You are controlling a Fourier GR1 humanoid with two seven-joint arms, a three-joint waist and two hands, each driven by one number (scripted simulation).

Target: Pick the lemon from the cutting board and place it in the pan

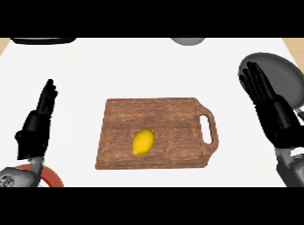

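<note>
Two black robot hands show over the white desk (148, 70), one at each side of the brown cutting board (161, 116). The board lies near the middle of the view, a little toward 6 o'clock, and its handle slot points to 3 o'clock. The lemon (143, 141) rests on the board (in the lower half, slightly left of the board's middle), with its long axis nearly upright in the view. No hand touches it.

At 9 o'clock from the board, the left robot hand (38, 123) stands with straight fingers pointing to 12 o'clock, open and holding nothing. At 3 o'clock, the right robot hand (271, 110) is also open, fingers straight, and it holds nothing. It lies in front of the grey pan (291, 77), which sits at about 2 o'clock from the board, well apart from the lemon.

Part of a dark object (43, 40) shows at 11 o'clock at the desk's far edge, and a grey rounded object (188, 41) at 12 o'clock.
</note>
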